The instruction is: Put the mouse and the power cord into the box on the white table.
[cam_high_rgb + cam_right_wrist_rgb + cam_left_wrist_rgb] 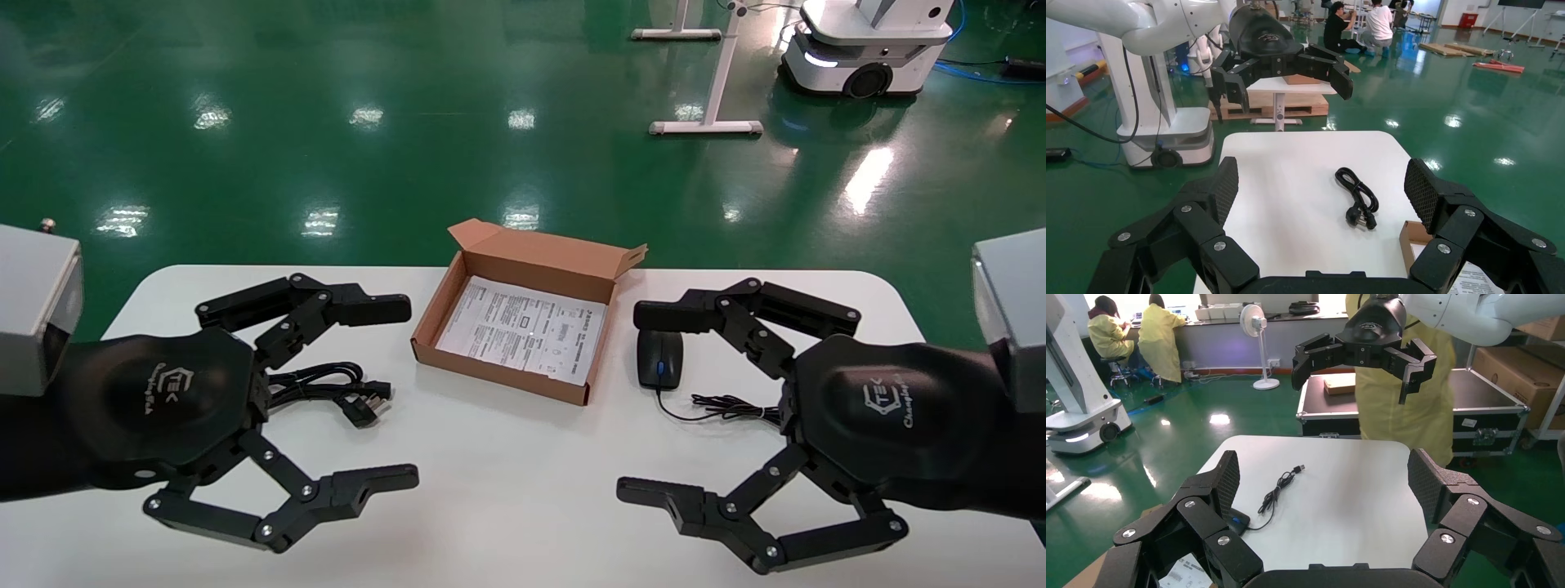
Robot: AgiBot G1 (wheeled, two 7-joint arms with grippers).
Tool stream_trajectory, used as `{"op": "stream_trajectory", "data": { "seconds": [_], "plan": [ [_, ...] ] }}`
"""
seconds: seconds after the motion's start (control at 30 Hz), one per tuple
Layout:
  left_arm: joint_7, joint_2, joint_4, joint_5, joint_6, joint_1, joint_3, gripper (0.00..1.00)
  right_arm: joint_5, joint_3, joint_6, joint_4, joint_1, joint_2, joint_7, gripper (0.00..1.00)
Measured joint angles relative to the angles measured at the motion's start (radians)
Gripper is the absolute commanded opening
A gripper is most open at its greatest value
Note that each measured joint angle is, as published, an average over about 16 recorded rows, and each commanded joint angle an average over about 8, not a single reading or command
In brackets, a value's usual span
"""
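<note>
L gripper (372, 392) at 8 o'clock and R gripper (654, 404) at 4 o'clock hover over the white table (507, 457), jaws spread wide, holding nothing. Power cord (343, 390) lies w/in L jaws' span, mouse (659, 358) just below R gripper's upper finger. Box (523, 327) sits btwn them at 12 o'clock, empty but for paper lining.

Box (523, 327) sits mid-surface (507, 457), top open, back flaps up. Bare surface in front of it, between left pincer (392, 392) and right pincer (645, 400), both spread wide. Power cord (343, 392) lies left of box, mouse (659, 359) just right of it, nothing holding either.
</note>
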Motion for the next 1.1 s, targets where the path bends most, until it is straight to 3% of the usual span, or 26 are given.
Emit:
{"op": "stream_trajectory", "data": {
  "seconds": [0.73,1.1],
  "plan": [
    [0.000,-0.001,-0.002,0.007,0.007,-0.003,0.004,1.00,-0.001,0.000,0.000,-0.001,0.001,0.000,-0.001,1.00],
    [0.033,-0.005,0.043,0.174,0.067,-0.141,0.119,1.00,-0.116,-0.046,-0.045,-0.054,0.055,0.018,-0.074,1.00]
  ]
}}
